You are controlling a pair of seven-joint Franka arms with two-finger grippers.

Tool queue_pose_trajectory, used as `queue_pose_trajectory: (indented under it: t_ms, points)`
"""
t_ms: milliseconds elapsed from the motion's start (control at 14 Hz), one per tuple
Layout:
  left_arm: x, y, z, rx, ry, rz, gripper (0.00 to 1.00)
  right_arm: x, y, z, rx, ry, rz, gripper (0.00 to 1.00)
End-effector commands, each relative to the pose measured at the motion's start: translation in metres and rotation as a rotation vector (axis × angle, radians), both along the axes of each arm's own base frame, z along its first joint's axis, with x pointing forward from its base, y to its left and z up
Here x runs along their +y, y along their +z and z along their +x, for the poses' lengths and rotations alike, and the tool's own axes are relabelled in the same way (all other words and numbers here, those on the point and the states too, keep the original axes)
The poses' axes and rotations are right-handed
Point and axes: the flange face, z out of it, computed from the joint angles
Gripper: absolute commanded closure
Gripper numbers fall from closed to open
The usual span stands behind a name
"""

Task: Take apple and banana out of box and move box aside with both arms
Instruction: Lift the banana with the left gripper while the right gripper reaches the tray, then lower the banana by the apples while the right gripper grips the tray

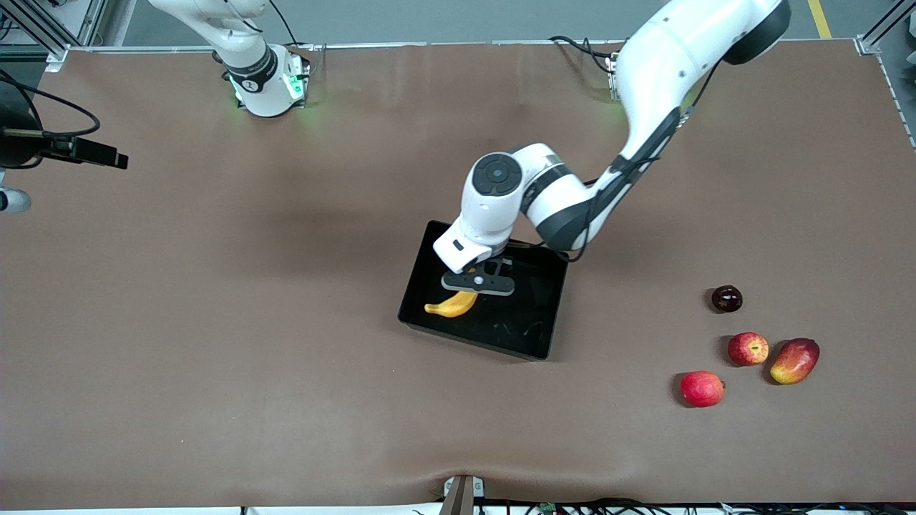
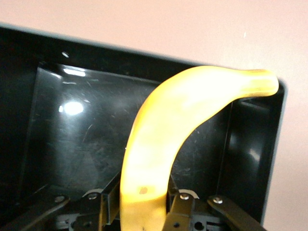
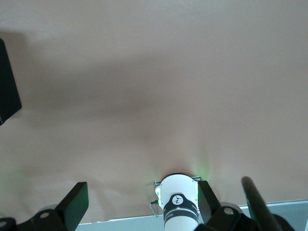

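The brown table [image 1: 215,343] is filling nearly the whole front view. The left arm [image 1: 644,107] is reaching from its base down to the middle of the table, while the right arm [image 1: 250,64] is waiting at its own base, mostly out of the front view.

The black box [image 1: 533,329] is sitting near the table's middle. The left gripper [image 1: 469,286] is hanging low over the middle of the box, and its fingers [image 2: 179,211] are clamping the yellow banana [image 1: 452,306] at one end. The banana is curving out from the grip above the box, its free tip [image 2: 262,82] reaching toward a box corner.

The right gripper [image 3: 159,211] is hanging high above the table near its own arm's base, its fingers [image 3: 74,202] standing wide apart and gripping nothing.

Four fruits are lying in a loose group toward the left arm's end of the table, well apart from the box. The red-yellow mango [image 1: 794,360] is lying just beside the streaked apple [image 1: 748,348]. A plain red fruit [image 1: 702,388] is lying nearer to the front camera than the apple. A small dark red fruit [image 1: 726,298] is lying farther from the camera than the apple
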Motion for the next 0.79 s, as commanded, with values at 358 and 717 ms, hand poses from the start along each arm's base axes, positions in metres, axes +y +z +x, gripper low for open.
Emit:
queue_pose_trajectory:
  t_ms: [358, 717]
  points:
    - [0.145, 0.061, 0.078, 0.003, 0.044, 0.020, 1.00, 0.115, -0.089, 0.038, -0.002, 0.024, 0.020, 0.00]
    - [0.279, 0.047, 0.129, 0.011, -0.021, 0.060, 1.00, 0.240, -0.173, 0.059, -0.048, -0.016, -0.025, 0.00]
